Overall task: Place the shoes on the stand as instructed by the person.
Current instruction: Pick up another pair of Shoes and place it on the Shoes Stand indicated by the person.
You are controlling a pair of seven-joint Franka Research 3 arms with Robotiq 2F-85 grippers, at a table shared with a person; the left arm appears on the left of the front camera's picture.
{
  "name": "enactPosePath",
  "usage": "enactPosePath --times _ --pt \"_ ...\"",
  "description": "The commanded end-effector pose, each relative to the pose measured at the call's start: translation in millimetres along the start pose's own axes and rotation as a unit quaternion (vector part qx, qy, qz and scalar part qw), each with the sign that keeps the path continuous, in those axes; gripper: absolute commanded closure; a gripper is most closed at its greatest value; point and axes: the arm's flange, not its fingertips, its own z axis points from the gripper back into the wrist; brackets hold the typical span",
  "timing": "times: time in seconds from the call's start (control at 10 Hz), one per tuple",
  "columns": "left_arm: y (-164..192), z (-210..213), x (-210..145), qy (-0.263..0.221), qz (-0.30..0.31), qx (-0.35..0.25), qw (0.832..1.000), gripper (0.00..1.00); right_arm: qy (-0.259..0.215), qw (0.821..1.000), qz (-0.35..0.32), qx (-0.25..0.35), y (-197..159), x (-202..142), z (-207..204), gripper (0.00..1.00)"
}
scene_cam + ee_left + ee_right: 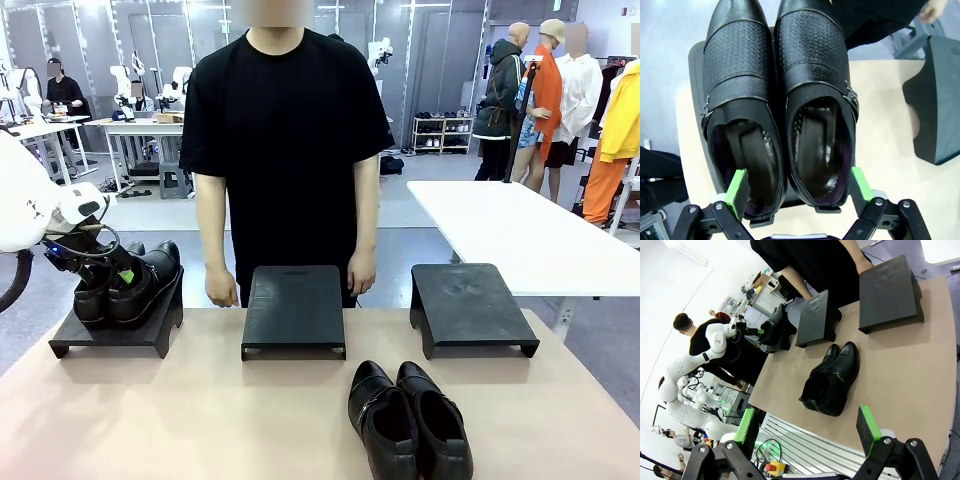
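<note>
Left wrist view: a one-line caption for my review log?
Open left end effector at the heels of a black shoe pair set on a dark stand.

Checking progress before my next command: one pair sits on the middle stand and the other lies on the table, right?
Not quite: the front view shows the placed pair on the robot's left stand, not the middle stand. The other pair does lie on the table.
</note>
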Motion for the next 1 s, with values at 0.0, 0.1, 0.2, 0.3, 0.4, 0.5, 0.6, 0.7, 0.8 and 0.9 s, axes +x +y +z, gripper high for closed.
enactPosePath --times 0.0,0.1,0.2,0.3,0.4,0.5,0.6,0.7,0.8,0.9 --pt "1.5 29.4 -0.6 0.002 -0.004 -0.009 1.0 0.0 -0.003 1.0 0.01 0.003 1.0 1.2 0.3 0.0" --pt "14.0 59.4 -7.1 0.009 0.015 -0.038 0.999 0.0 -0.003 1.0 0.01 0.003 1.0 1.2 0.3 0.0" --pt "28.8 89.1 -18.5 0.018 0.027 -0.091 0.995 0.0 -0.003 1.0 0.01 0.003 1.0 1.2 0.3 0.0" --pt "41.2 117.0 -34.9 0.025 0.033 -0.153 0.987 0.0 -0.003 1.0 0.01 0.003 1.0 1.2 0.3 0.0" --pt "57.8 145.5 -55.9 0.028 0.038 -0.211 0.976 0.0 -0.003 1.0 0.01 0.003 1.0 1.2 0.3 0.0" --pt "77.9 164.3 -75.3 0.023 0.044 -0.253 0.966 0.0 -0.003 1.0 0.01 0.003 1.0 1.2 0.3 0.0" --pt "100.5 177.7 -97.5 0.015 0.056 -0.306 0.95 0.0 -0.003 1.0 0.01 0.003 1.0 1.2 0.3 0.0" --pt "123.9 183.4 -122.1 0.003 0.066 -0.358 0.931 0.0 -0.003 1.0 0.01 0.003 1.0 1.2 0.3 0.0" --pt "145.5 182.6 -148.3 -0.003 0.078 -0.418 0.905 0.0 -0.003 1.0 0.01 0.003 1.0 1.2 0.3 0.0" --pt "166.9 179.1 -178.4 -0.003 0.089 -0.484 0.871 0.0 -0.003 1.0 0.01 0.003 1.0 1.2 0.3 0.0"
